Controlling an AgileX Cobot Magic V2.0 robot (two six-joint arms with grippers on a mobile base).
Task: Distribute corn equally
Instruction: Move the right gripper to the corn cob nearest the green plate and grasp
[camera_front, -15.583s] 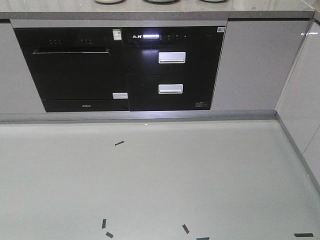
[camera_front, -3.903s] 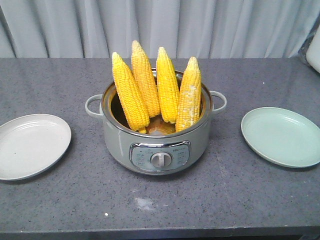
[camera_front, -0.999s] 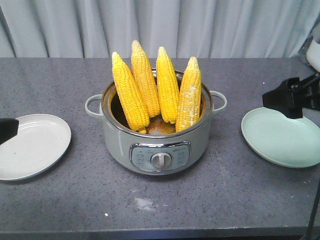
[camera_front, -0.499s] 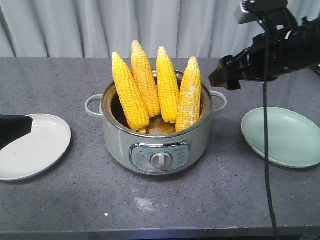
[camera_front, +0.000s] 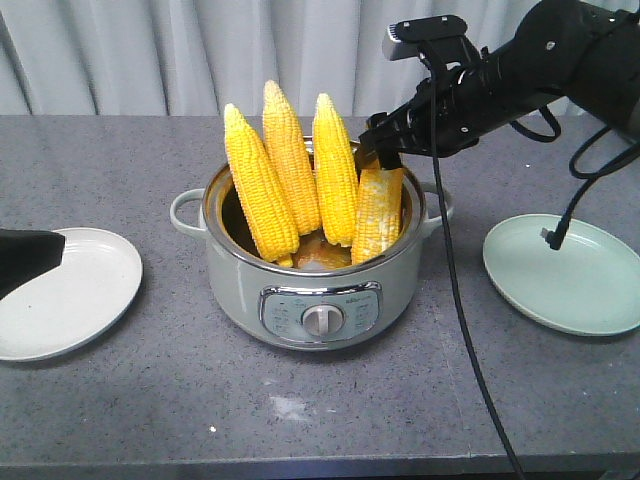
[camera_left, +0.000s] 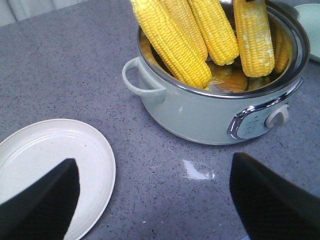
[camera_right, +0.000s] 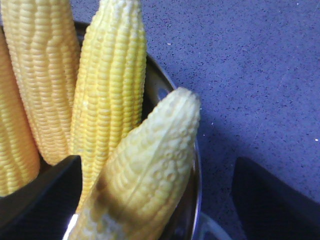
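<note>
Several yellow corn cobs (camera_front: 290, 170) stand upright in a grey-green electric pot (camera_front: 250, 290) at mid-counter. My right gripper (camera_front: 383, 150) reaches in from the upper right and is open around the pale tip of the rightmost cob (camera_front: 378, 215). In the right wrist view that cob (camera_right: 150, 160) sits between the two dark fingers, closer to the left one, with a gap on the right side. At the far left my left gripper (camera_front: 28, 258) hovers open over the edge of the white plate (camera_front: 80, 300). Nothing is between its fingers (camera_left: 42, 197).
A pale green plate (camera_front: 565, 275) lies right of the pot and the white plate (camera_left: 55, 145) lies left of it. The pot has side handles (camera_left: 137, 82) and a front dial (camera_front: 322, 319). Grey curtains hang behind the speckled counter. A black cable dangles from the right arm.
The right arm swung left from above the green plate until its open jaws straddle the rightmost cob's tip. The left gripper stayed over the white plate's edge.
</note>
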